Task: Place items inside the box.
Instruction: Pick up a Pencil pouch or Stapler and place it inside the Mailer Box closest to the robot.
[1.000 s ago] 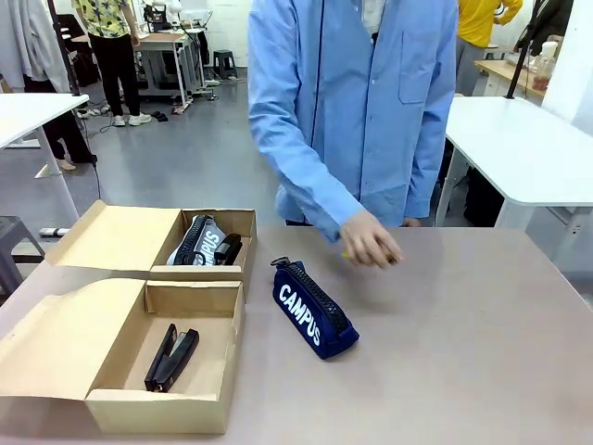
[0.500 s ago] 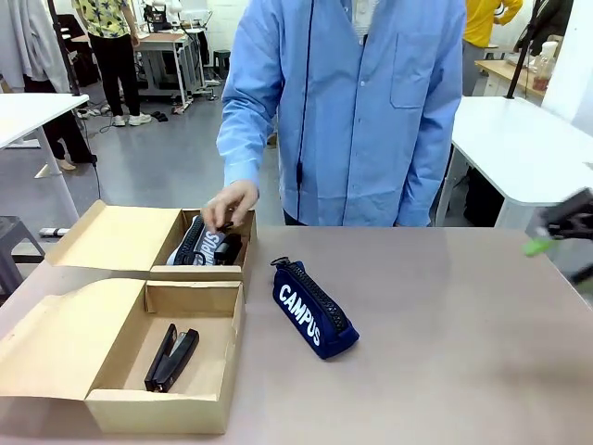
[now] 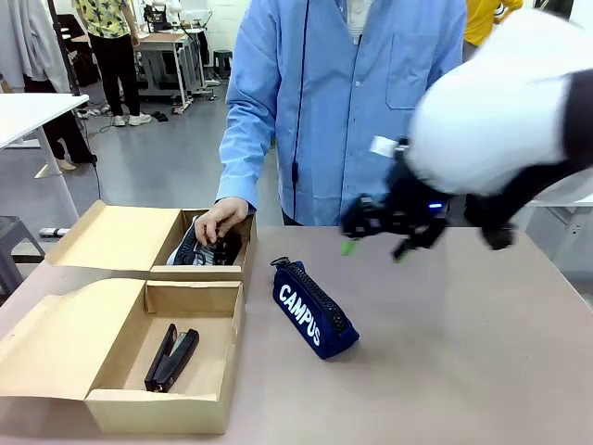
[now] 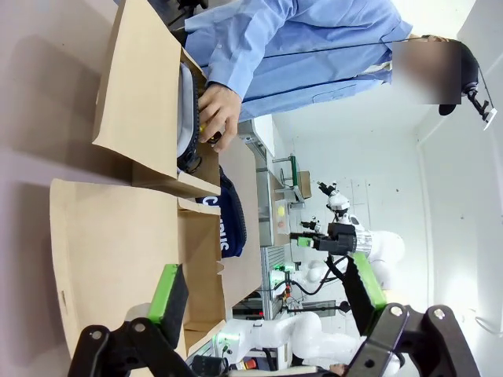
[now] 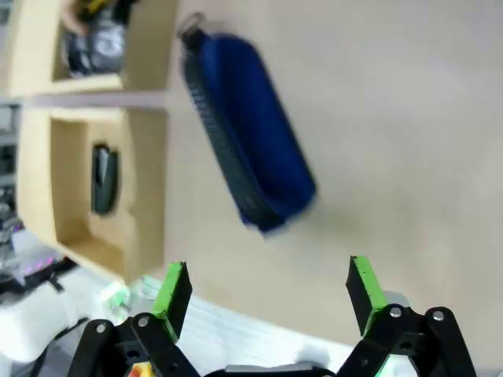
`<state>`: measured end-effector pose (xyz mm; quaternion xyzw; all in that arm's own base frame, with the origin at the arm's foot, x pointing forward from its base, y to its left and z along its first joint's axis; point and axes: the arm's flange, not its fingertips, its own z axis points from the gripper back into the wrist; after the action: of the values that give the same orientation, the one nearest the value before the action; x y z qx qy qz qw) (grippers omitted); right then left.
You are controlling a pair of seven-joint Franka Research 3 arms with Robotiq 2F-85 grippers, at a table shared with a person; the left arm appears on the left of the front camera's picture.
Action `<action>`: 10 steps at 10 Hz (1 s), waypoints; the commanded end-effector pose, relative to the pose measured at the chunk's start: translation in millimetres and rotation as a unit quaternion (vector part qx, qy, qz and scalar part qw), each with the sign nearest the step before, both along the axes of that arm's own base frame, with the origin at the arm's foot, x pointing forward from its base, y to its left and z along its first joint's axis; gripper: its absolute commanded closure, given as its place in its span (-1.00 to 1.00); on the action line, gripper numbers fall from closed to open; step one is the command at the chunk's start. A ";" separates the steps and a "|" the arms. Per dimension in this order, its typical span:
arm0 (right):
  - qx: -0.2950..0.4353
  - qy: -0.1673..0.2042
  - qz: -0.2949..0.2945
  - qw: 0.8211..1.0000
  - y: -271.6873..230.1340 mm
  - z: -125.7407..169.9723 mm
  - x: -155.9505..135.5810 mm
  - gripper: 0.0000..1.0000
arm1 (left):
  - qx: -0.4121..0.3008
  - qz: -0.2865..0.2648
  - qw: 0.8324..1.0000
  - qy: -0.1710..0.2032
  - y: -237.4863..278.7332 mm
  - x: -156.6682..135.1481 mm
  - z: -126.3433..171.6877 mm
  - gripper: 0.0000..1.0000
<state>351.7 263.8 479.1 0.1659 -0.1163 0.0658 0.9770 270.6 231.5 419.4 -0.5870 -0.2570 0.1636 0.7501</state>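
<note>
A navy "CAMPUS" pencil case (image 3: 313, 308) lies on the table beside two open cardboard boxes. The near box (image 3: 157, 413) holds a black stapler (image 3: 170, 357). In the far box (image 3: 196, 273), a person's hand (image 3: 220, 220) rests on a grey pencil case (image 3: 190, 243) and a dark item. A bit of yellow shows under that hand (image 4: 220, 115). My right gripper (image 3: 372, 248) hovers open, above and to the right of the navy case (image 5: 251, 165), holding nothing. In the left wrist view my left gripper (image 4: 266, 290) is open, off to the side of the boxes.
The box lids (image 3: 116, 236) lie folded out to the left. The person in a blue shirt (image 3: 352, 102) stands at the far edge of the table. Bare tabletop (image 3: 463, 352) stretches right of the navy case. White tables stand behind.
My right arm has swung in from the right edge to above the table's middle. The person's hand went from the table to the far box and now rests inside it.
</note>
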 end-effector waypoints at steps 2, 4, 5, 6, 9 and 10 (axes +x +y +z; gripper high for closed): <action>-0.079 -0.073 0.071 0.992 53.7 -44.7 1.9 -1.00 | 0.000 -0.001 1.000 -0.013 -0.4 -1.9 0.5 -1.00; -0.016 -0.033 0.031 0.999 34.2 -10.8 -0.3 -1.00 | 0.000 -0.001 1.000 -0.013 -0.4 -1.9 0.5 -1.00; -0.016 -0.033 0.031 0.999 34.2 -10.8 -0.3 -1.00 | 0.000 -0.001 1.000 -0.013 -0.4 -1.9 0.5 -1.00; -0.036 -0.046 0.059 0.997 48.6 -27.7 0.8 -1.00 | 0.000 -0.001 1.000 -0.013 -0.4 -1.9 0.5 -1.00; -0.100 -0.077 0.075 0.989 89.0 -59.5 19.3 -1.00 | 0.000 -0.001 1.000 -0.013 -0.4 -1.9 0.5 -1.00; -0.122 -0.082 0.079 0.986 99.2 -76.6 30.2 -1.00 | 0.000 -0.001 1.000 -0.013 -0.4 -1.9 0.5 -1.00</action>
<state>358.4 342.7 410.9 0.0717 -0.1539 0.1847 0.9680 270.5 231.5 419.5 -0.5869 -0.2572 0.1636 0.7501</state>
